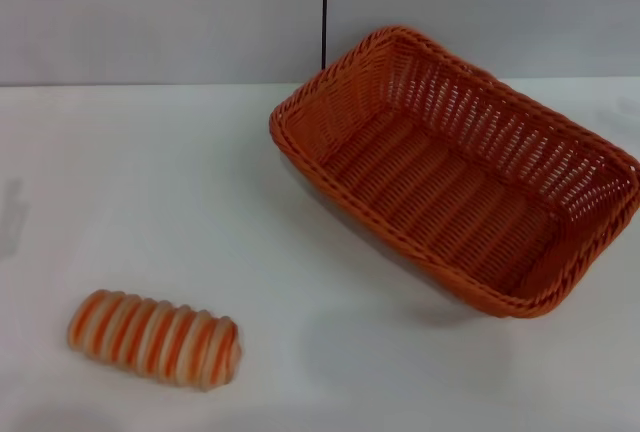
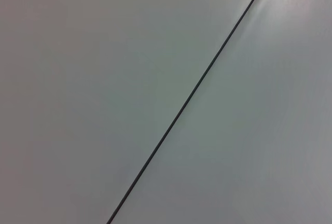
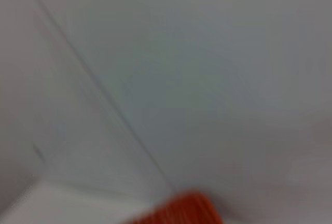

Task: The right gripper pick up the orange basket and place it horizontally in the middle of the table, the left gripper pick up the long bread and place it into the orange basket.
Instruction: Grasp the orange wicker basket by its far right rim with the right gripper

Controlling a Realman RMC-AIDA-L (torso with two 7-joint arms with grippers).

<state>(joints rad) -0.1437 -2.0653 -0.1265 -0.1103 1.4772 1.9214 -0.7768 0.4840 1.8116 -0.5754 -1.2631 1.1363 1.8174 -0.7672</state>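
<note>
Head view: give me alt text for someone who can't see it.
An empty orange basket sits askew on the right of the white table, reaching its far edge. The striped long bread lies alone at the near left, well apart from the basket. Neither gripper is in view.

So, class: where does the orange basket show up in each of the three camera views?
Head view: the orange basket sits at the right, turned diagonally on the table.
Left wrist view: not in it; only wall panels.
Right wrist view: an orange edge at the bottom.
Shared landmark: the dark wall seam.
</note>
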